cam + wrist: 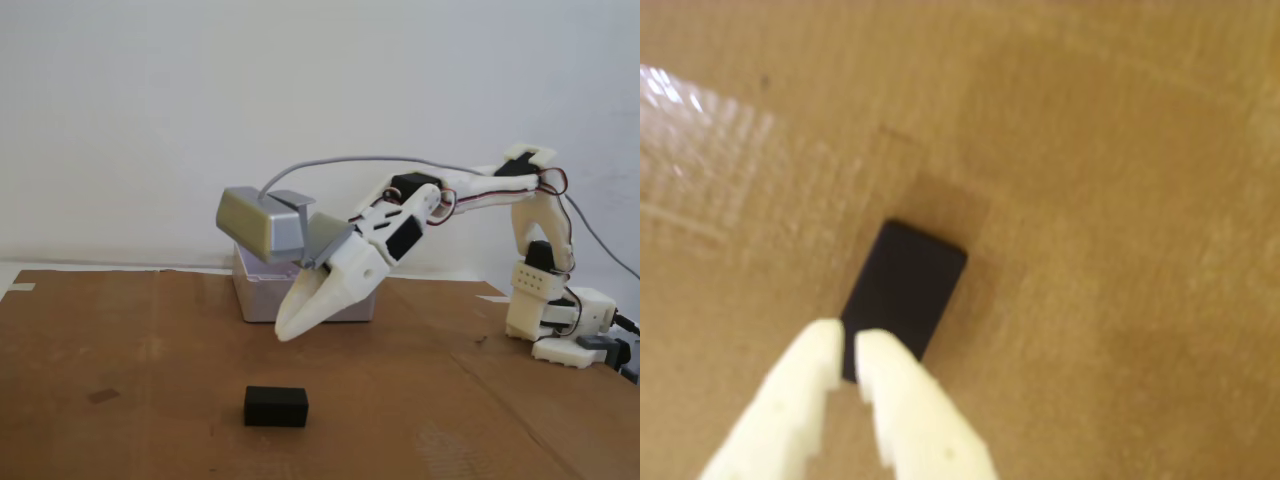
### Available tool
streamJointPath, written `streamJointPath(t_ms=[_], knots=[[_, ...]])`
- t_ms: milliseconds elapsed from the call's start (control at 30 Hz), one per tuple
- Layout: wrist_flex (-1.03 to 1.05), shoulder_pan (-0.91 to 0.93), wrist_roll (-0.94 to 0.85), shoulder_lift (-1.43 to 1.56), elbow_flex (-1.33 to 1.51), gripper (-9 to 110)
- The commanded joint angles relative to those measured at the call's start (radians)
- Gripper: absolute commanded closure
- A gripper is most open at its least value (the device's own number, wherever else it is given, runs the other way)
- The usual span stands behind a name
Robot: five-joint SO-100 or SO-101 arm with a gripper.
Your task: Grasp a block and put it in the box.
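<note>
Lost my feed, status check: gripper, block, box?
White two-finger gripper shut, empty, above cardboard. Small matte black block on cardboard, ungrasped. Pale lavender-grey plastic box behind the arm. Nothing in the way.

From the fixed view I lose part of the box (258,300) behind the tool (287,332) and its grey camera module (260,224). In my blurred wrist view, the tool hides the block (902,290)'s near end.
</note>
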Motion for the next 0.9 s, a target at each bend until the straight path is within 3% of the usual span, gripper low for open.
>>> streamJointPath(t_ms=[0,167,400,567,867], knots=[[0.009,0.021,-0.011,0.055,-0.114,101],[0.014,0.026,-0.011,0.061,-0.112,100],[0.014,0.025,-0.011,0.061,-0.120,73],[0.014,0.017,-0.006,0.061,-0.115,61],[0.014,-0.002,0.005,0.055,-0.110,52]])
